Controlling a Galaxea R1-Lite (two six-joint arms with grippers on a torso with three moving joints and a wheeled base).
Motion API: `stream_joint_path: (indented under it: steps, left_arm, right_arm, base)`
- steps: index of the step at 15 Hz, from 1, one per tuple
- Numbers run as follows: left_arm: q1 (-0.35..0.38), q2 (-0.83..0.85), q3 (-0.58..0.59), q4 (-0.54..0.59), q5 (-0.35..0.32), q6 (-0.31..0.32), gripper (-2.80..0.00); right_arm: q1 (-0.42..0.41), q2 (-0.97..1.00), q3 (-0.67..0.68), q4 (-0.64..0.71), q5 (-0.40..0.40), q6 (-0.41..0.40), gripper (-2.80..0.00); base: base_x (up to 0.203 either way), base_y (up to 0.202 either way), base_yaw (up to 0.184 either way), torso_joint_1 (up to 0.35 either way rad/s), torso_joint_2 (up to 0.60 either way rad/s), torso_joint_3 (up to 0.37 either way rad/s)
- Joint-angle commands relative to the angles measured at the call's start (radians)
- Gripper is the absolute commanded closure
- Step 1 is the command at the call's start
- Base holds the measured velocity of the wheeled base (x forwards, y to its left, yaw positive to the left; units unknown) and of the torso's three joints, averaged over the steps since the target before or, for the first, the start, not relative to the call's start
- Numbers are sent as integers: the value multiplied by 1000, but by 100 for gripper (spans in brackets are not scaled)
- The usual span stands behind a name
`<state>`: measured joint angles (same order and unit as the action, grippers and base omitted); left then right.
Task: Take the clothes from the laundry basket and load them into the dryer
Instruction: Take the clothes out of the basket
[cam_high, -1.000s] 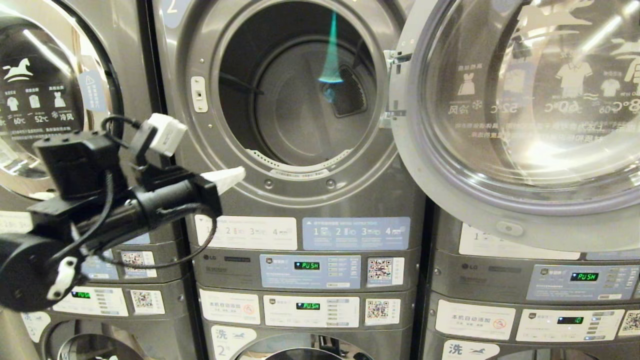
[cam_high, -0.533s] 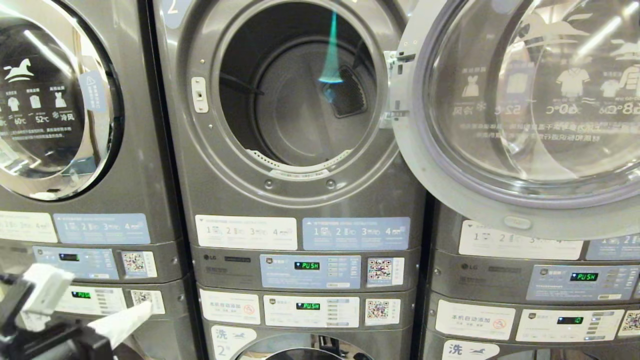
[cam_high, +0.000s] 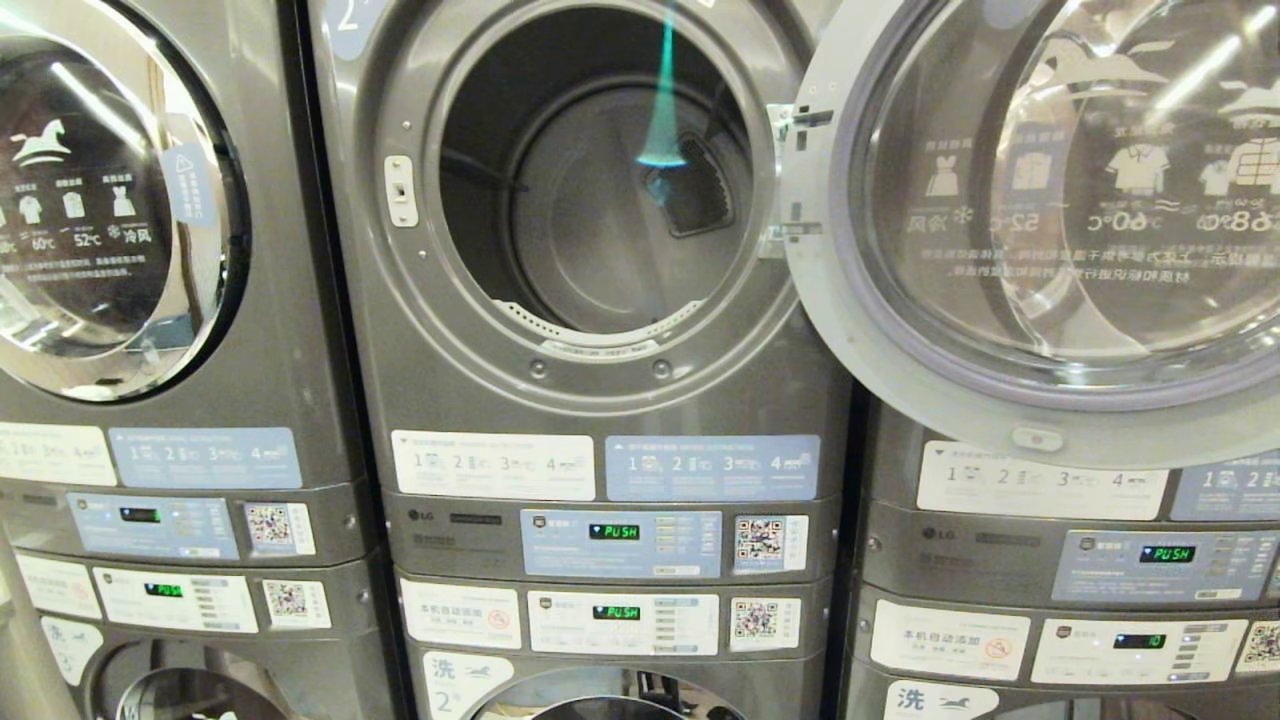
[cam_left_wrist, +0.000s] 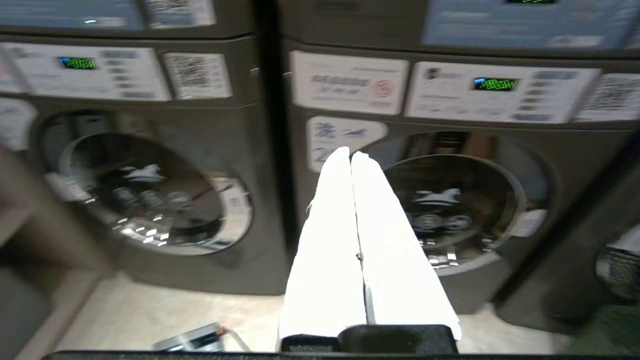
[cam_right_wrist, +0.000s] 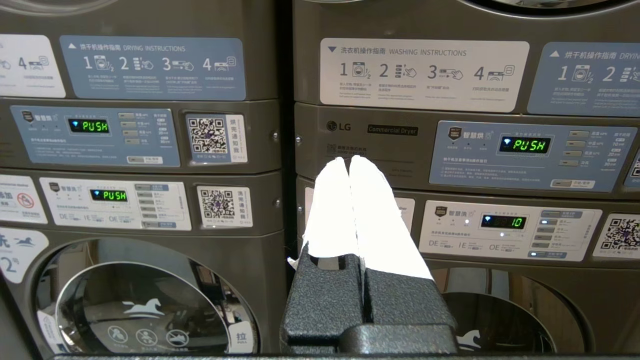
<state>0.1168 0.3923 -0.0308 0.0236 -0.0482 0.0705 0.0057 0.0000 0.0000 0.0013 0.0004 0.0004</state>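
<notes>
Only some dark green cloth is showing, at the lower right edge of the left wrist view, and no laundry basket is appearing, so where the garments are lying cannot be told. One dryer drum (cam_high: 600, 190) is standing open at the middle of the head view, and as far as its visible interior goes it is holding nothing; only a teal streak of light is falling across the dark lint grille at about 2 o'clock inside it. One dryer door (cam_high: 1040, 230) is hanging swung out at 3 o'clock of the opening, hinged beside it. Judging from this, the opening step is done while the loading is not showing any result yet: fetching each garment and dropping it in is looking like what remains.

Two pincers are in play, both empty. The left pincer (cam_left_wrist: 350, 152) is sitting closed, its two white fingers (cam_left_wrist: 325, 250) pressed together, pointing at the lower washer windows near the floor. The right pincer (cam_right_wrist: 349, 159) is likewise closed on nothing, aimed at the control panels beneath the dryers.

Three machine stacks are filling the head view: one with a shut door (cam_high: 100, 200) at 9 o'clock, the open one in the centre, one largely behind the swung door. Six lit green displays are glowing on the panels (cam_high: 615, 531) of all three stacks.
</notes>
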Motion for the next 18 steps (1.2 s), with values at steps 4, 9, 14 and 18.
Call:
stream_joint_path:
  steps: [4,9,14,18]
  left_arm:
    - [-101,-146,32,-30,1,37,0]
    - [-130,-366,32,-20,0,41,0]
    - [-118,-392,32,-18,3,40,0]
    - [-118,-392,32,-16,2,40,0]
  right_arm:
    - [0,0,0,0,3,1,0]
    - [0,0,0,0,3,0,0]
    - [0,0,0,-1,3,-10,0]
    - [0,0,0,0,3,-2,0]
  base:
    - [0,0,0,0,0,0]
    - [0,0,0,0,0,0]
    - [0,0,0,0,0,0]
    - [0,0,0,0,0,0]
